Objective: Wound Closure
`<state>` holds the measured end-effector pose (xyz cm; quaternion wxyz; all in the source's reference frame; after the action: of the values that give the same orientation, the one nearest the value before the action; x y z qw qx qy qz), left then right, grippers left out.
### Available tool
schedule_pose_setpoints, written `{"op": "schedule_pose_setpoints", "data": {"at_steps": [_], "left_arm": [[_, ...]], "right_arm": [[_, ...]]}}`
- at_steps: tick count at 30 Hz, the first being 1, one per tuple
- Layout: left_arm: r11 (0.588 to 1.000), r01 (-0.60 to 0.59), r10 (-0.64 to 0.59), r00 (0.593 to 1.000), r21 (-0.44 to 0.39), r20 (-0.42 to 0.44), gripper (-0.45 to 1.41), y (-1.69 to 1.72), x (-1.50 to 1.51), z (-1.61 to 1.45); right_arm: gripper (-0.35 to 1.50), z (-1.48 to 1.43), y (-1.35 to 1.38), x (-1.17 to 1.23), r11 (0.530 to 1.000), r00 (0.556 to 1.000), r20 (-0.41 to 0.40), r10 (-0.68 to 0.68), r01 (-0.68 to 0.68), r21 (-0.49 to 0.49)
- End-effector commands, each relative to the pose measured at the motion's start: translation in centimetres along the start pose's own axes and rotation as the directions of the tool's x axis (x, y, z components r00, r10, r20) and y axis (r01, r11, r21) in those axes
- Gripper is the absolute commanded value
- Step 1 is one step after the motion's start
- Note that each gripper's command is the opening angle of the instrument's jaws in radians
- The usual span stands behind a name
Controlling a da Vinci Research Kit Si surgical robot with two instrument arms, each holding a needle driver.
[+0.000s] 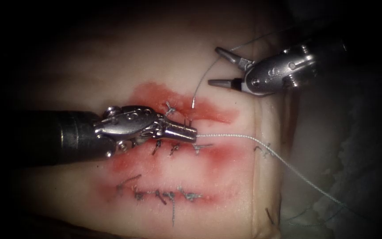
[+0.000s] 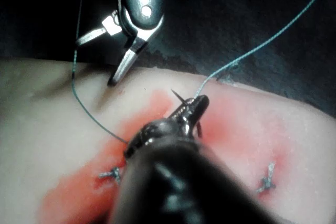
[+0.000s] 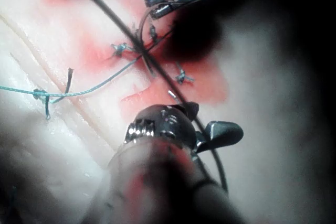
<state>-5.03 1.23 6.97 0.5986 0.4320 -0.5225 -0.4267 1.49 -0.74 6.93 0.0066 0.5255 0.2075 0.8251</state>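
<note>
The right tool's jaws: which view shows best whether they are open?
The endoscope view: the right tool sits side-on above the tissue, jaws spread and empty. The left wrist view shows them spread too; the right wrist view shows them from behind.

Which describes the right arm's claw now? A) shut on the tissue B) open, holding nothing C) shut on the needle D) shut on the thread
B: the right claw stands spread open above the tissue, gripping nothing, while the left claw is shut on the needle.
</note>
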Motion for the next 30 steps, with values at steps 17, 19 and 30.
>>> {"op": "schedule_pose_setpoints", "data": {"at_steps": [17,19,30], "left_arm": [[0.855,0.518,-0.503,0.837,-0.018,0.216,-0.45,-0.66,-0.82,-1.00],[0.862,0.506,-0.491,0.844,-0.021,0.216,-0.45,-0.69,-0.83,-1.06],[0.858,0.512,-0.513,0.848,0.046,0.132,-0.45,-1.37,-1.03,-1.22]], "right_arm": [[0.83,-0.51,0.11,-0.04,0.957,0.959,0.100,0.265,-0.249,-0.151],[0.74,-0.59,0.15,-0.08,0.924,0.930,0.106,0.353,-0.329,-0.193],[0.64,-0.86,0.08,0.17,0.820,0.823,0.005,0.567,-0.564,-0.100]]}}
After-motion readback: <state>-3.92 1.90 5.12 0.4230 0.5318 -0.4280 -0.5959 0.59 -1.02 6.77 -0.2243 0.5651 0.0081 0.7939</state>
